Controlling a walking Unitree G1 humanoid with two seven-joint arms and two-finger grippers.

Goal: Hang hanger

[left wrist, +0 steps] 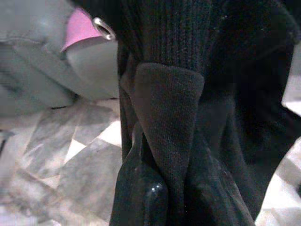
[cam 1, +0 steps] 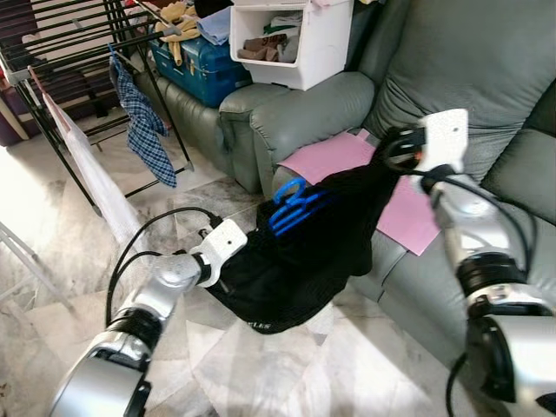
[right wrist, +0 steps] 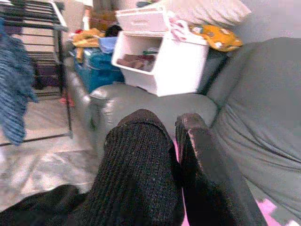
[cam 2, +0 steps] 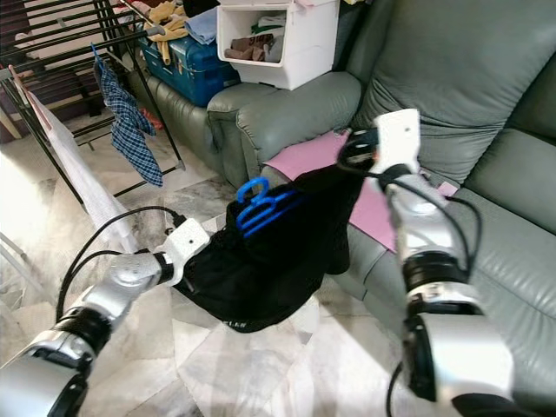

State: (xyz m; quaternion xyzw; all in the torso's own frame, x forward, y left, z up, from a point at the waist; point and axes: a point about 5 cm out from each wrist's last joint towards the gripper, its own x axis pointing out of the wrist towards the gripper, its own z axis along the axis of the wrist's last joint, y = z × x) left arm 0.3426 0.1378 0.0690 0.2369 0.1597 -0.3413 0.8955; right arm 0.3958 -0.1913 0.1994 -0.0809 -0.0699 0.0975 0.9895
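Grey leather covers the sofa (cam 1: 486, 78), against which the work is being done, with a pink sheet (cam 1: 343, 156) spread across its seat. Off to the robot's left a drying rack (cam 1: 78, 43) is seen, a blue checked cloth (cam 1: 143, 130) draped from one of its rails; this is judged the likely place for hanging. A white storage box (cam 1: 295, 43) and a blue case (cam 1: 195, 69) are set on the far end of the sofa.

Between the arms a black knitted garment (cam 1: 295, 261) is stretched, sagging low above the marble floor (cam 1: 261, 373). The blue hanger (cam 1: 291, 208) lies on top of the garment near its upper fold, partly wrapped in the cloth; whether it is threaded through the neck cannot be told.

The right pincer (right wrist: 176, 155) is raised near the sofa seat and is closed on a fold of the knit, one finger wrapped in the cloth. The left pincer (left wrist: 155, 188) is held lower, near the floor, and is also clamped on a bunched edge of the fabric.

For the step in hand, the garment should be kept taut and level so that the hanger is not tipped off. The hem should be lifted clear of the floor before any turn toward the rack. The hook should be kept uppermost and free of cloth, since a covered hook could not be caught on a rail.
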